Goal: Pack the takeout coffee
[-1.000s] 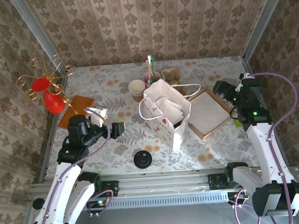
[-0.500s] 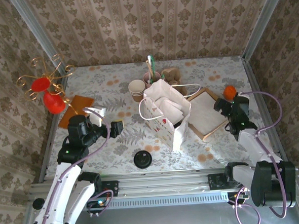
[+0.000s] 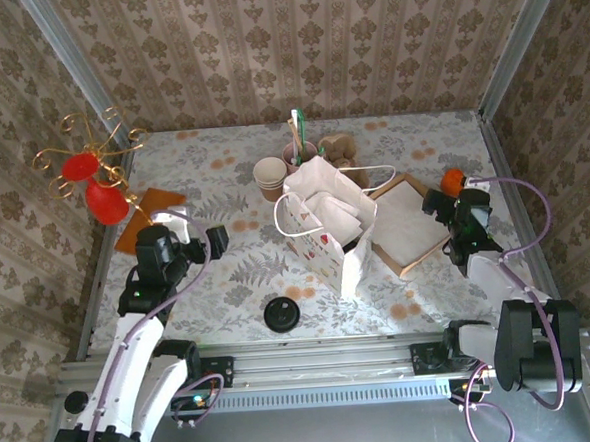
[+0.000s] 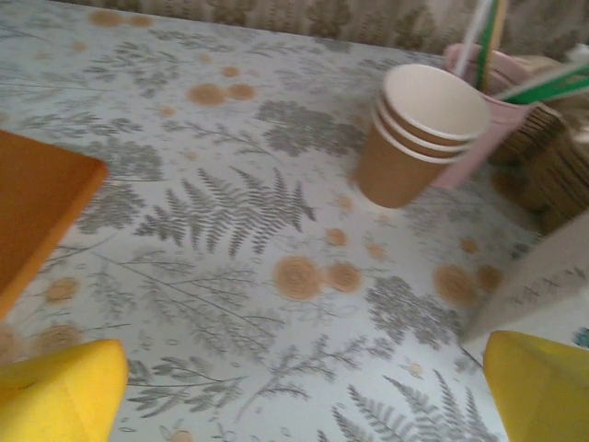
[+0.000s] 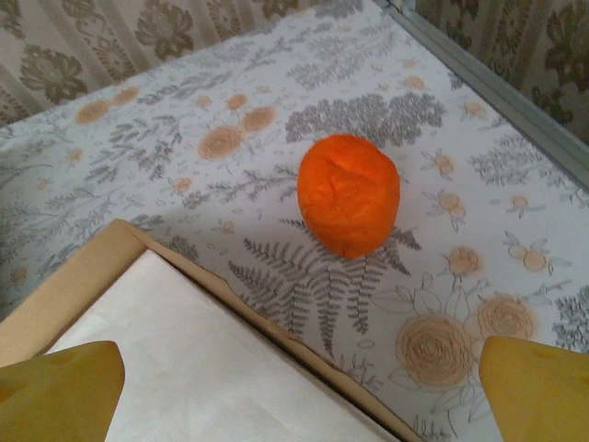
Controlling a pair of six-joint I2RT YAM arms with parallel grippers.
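The left tool (image 4: 294, 391) and right tool (image 5: 294, 387) are held apart, empty. The coffee (image 3: 350, 243) is judged to sit inside the bag (image 3: 320, 214) (only a dark patch is glimpsed). The bag could be toppled if a handle (image 3: 278, 220) is snagged.

Bright, even light from above, with short, soft shadows. The left wrist view is smeared and the cups (image 4: 419, 138) look hazy. Yellow fingers (image 4: 60, 391) blur at the wrist views' lower corners.
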